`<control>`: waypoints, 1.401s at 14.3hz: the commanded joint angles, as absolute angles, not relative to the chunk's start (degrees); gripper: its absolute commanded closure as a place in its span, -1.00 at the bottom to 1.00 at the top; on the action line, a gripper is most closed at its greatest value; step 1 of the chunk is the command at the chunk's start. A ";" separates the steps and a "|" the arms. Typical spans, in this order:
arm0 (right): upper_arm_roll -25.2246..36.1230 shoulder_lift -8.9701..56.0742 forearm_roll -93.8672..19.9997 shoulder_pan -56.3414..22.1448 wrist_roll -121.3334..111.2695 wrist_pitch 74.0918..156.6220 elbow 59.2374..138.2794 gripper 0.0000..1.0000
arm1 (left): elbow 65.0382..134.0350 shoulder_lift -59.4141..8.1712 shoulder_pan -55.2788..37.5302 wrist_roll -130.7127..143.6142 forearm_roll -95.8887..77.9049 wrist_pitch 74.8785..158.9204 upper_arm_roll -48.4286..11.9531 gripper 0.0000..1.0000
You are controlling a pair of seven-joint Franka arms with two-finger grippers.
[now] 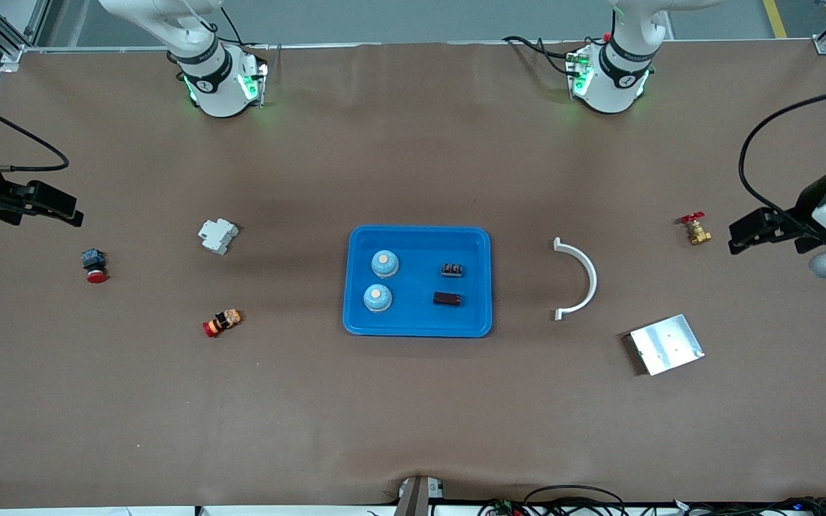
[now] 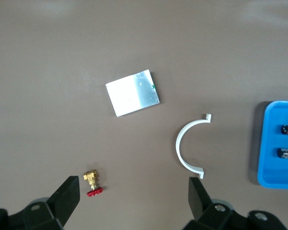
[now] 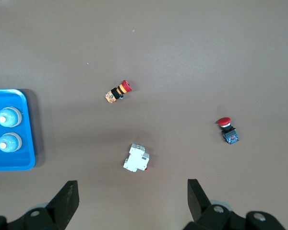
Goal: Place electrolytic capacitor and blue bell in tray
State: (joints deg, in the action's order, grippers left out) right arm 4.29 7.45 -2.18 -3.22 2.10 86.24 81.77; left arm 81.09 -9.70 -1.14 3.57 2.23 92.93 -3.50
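While both grippers (image 2: 132,196) (image 3: 129,196) hang spread, the tray (image 1: 417,236) lies long axis toward either arm's end.

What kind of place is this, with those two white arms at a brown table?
Probably a robotics lab or test bench. Small industrial parts lie spread on the table: a brass valve, a white circuit breaker, a red push button. A blue tray holds sorted pieces.

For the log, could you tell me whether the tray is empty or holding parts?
Holding parts: the tray contains two blue bells and two small dark components, all inside its rim.
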 commanded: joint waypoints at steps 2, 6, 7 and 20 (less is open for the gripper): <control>4.22 7.38 -2.55 -2.55 2.55 86.22 81.47 -1.00 | 86.39 -3.09 -2.46 0.98 1.76 92.55 -2.28 -1.00; 4.13 7.47 -2.64 -2.46 2.55 86.13 81.47 -1.00 | 86.04 -1.94 -2.29 -0.35 1.50 88.95 -2.28 -1.00; 4.13 7.47 -2.64 -2.46 2.55 86.13 81.47 -1.00 | 85.96 -1.67 -2.29 -0.26 1.49 87.99 -2.20 -1.00; 4.22 7.47 -2.81 -2.37 2.55 85.87 81.47 -1.00 | 84.81 -1.76 -2.02 0.35 -0.53 86.40 -2.64 -1.00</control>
State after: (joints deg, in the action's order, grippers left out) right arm 4.41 7.47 -2.24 -2.83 2.10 86.29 81.77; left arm 84.53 -2.64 -1.98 1.04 0.66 86.42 -2.94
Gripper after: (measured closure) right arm 0.000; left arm 0.000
